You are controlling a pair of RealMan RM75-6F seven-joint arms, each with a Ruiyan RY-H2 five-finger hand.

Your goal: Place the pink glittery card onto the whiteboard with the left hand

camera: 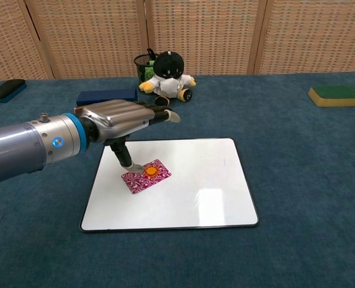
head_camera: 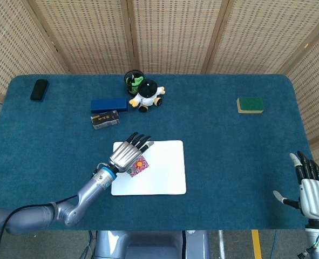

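Observation:
The pink glittery card [camera: 146,176] [head_camera: 138,167], with a separate orange disc on it, lies flat on the left part of the whiteboard [camera: 195,192] [head_camera: 164,175]. My left hand [camera: 120,120] [head_camera: 128,154] hovers over the card's left side with its fingers stretched forward and apart, holding nothing. Its thumb points down to the card's left edge; whether it touches the card I cannot tell. My right hand [head_camera: 312,190] stays at the table's front right corner, fingers spread and empty, seen only in the head view.
A plush penguin [head_camera: 147,94] [camera: 168,75] and a black pen cup [head_camera: 132,78] stand behind the board. A blue box [head_camera: 108,104] [camera: 107,96] and a dark box [head_camera: 105,119] lie back left, a black eraser [head_camera: 39,89] far left, a green sponge [head_camera: 250,104] [camera: 333,95] right.

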